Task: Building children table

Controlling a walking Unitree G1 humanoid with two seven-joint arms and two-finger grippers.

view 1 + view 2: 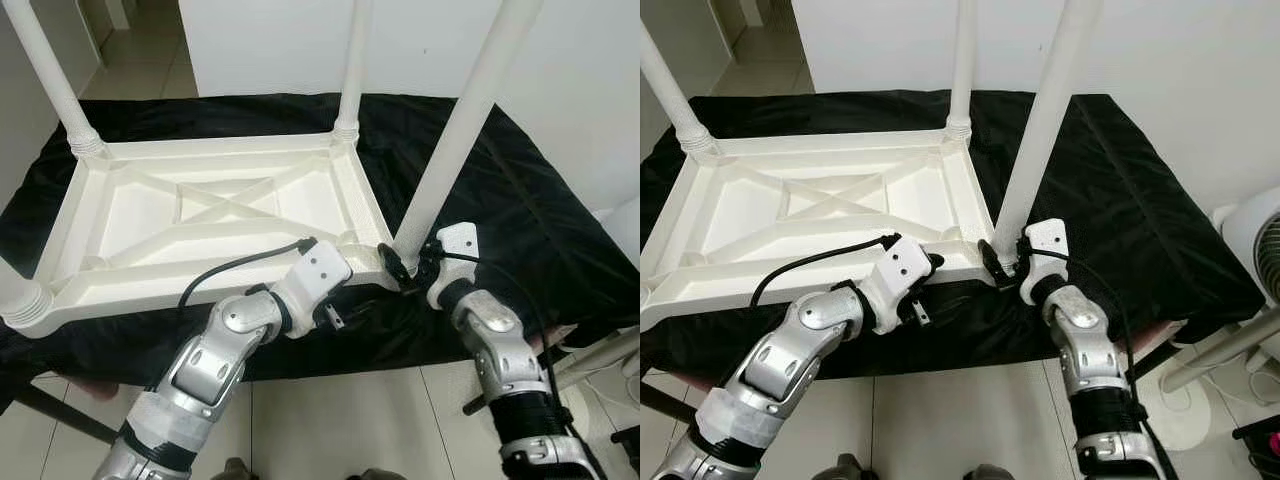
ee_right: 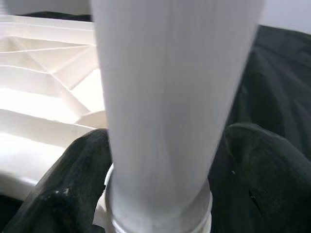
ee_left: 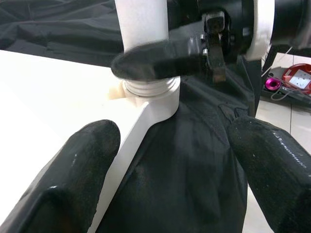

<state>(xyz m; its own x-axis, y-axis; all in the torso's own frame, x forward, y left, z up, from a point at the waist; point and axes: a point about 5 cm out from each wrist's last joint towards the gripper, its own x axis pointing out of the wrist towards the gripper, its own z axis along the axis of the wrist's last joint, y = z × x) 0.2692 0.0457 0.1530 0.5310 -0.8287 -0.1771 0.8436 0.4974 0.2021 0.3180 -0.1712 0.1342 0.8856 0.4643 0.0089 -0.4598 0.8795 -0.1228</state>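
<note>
A black cloth [image 1: 520,200] covers the low bench; the upturned white table [image 1: 220,215] lies on it, ahead of both claws.

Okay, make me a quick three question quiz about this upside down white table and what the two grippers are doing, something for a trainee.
1. True or false: the right gripper grips the base of the near right leg.
2. What lies under the table? A) black cloth B) bare wood C) blue rug
3. Fill in: the left gripper is ____, fingers either side of the table's corner edge near that leg.

Key:
1. True. In the right wrist view its fingers sit on both sides of the leg.
2. A, the black cloth.
3. open
</note>
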